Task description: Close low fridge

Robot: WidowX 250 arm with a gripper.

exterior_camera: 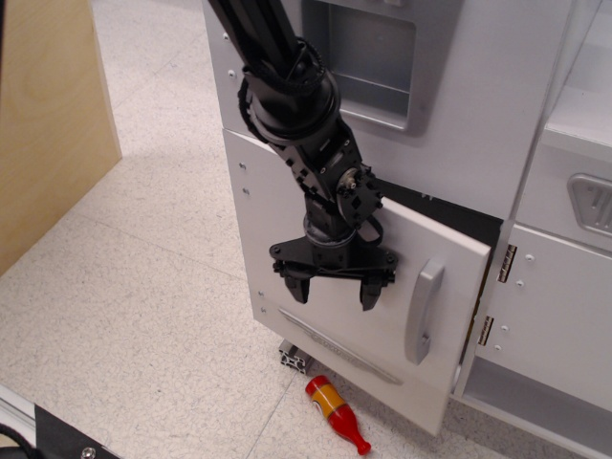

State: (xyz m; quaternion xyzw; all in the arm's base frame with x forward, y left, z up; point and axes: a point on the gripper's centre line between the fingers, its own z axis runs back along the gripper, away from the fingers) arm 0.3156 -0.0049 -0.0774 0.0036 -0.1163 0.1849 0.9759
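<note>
One narrow dark gap, at the right edge by the hinged neighbouring cabinet, is all that separates the low fridge door (354, 287) from shut. The pincer (335, 290) hangs released, its two black fingers spread and empty, in front of the door's flat face, seemingly touching or just off it, left of the grey handle (424, 311). The door lies directly behind the pincer, so the remaining push goes straight away from the camera into the panel. It is a smooth, flat white rectangle; its upright bar handle is rounded grey plastic. A glossy red toy bottle (337, 413) lies on the speckled floor near the door's lower edge.
</note>
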